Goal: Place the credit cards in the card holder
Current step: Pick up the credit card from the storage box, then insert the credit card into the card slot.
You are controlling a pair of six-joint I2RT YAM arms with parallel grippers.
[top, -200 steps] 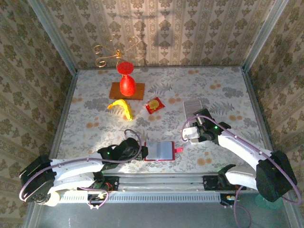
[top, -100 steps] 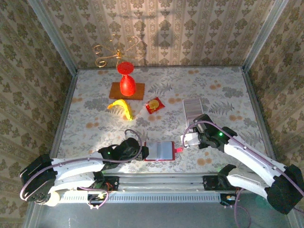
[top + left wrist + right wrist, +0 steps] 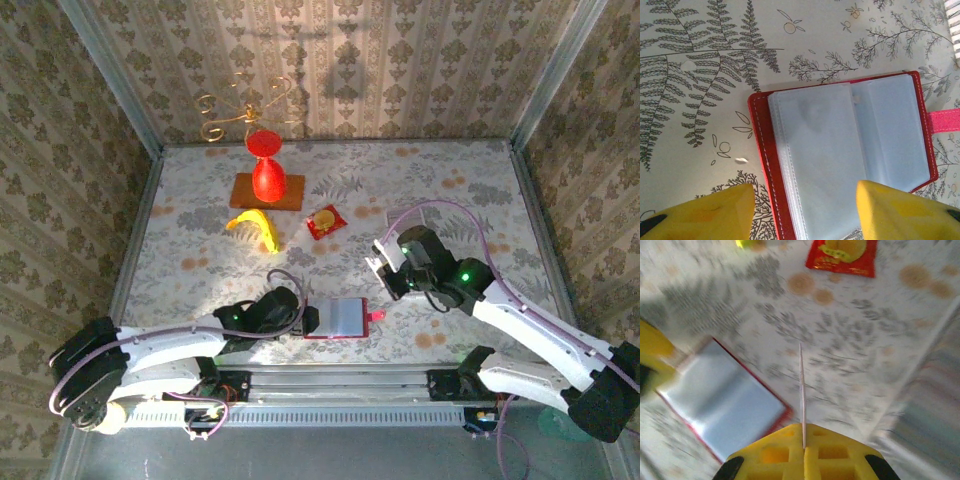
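From the overhead camera I see the card holder (image 3: 335,318) lying open and flat at the 6 o'clock edge of the floral table (image 3: 460,180). Its pale sleeves face up and its pink clasp tab (image 3: 377,316) sticks out at 3 o'clock. My left gripper (image 3: 308,320) sits at the holder's 9 o'clock side. On the left wrist camera its yellow fingers (image 3: 715,212) stand well apart, gripping nothing, with the holder's red spine edge just beside one and the other over the sleeves; I cannot tell whether they touch. My right gripper (image 3: 381,268) hangs at about 2 o'clock from the holder, closed on a single credit card (image 3: 801,390), which its wrist camera shows edge-on as a thin white line above the table. A pale corner of a white slatted rack (image 3: 400,214) shows behind that arm. The red sachet (image 3: 325,220) lies at 12 o'clock from the holder, with a banana (image 3: 255,228) at 11 o'clock.
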